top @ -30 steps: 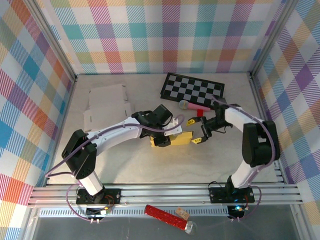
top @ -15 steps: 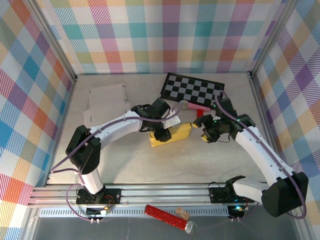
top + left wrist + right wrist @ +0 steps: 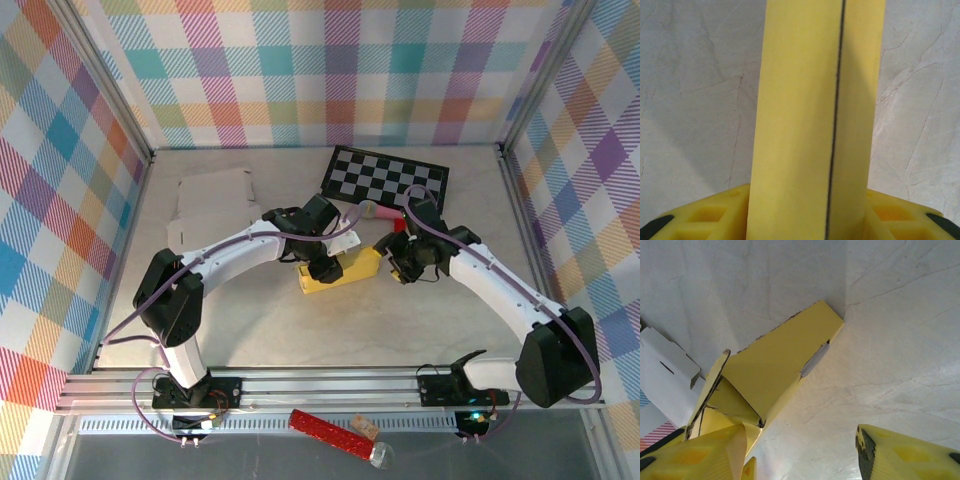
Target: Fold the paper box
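**While the Left Arm Pins the Box, the Right Closes In on Its Open End**

Because a folded carton slides about when its flaps are pushed, the paper box (image 3: 345, 270) is anchored at one end and approached from the other. It lies near the middle of the surface (image 3: 300, 330), angled a little, between the two arms. The left jaws pinch it across its width. In the left wrist view the box (image 3: 810, 125) runs straight out between the yellow fingers (image 3: 705, 220), with no gap to either side. That hold appears meant to steady the body while the far end is worked.

The right jaws are spread, at the box's right-hand end. In the right wrist view one finger (image 3: 715, 455) sits against a loose flap, and the other finger (image 3: 905, 450) is well apart from it over bare surface. Judging by this, they are placed to press that flap inward.

The box (image 3: 780, 360) is yellow, long and narrow. A dark seam runs down its length where two panels meet. Its near end gapes open with flaps untucked, and a pale slot shows on one side. A flat white carton (image 3: 212, 205) and a checkered board (image 3: 385, 178) lie farther back.
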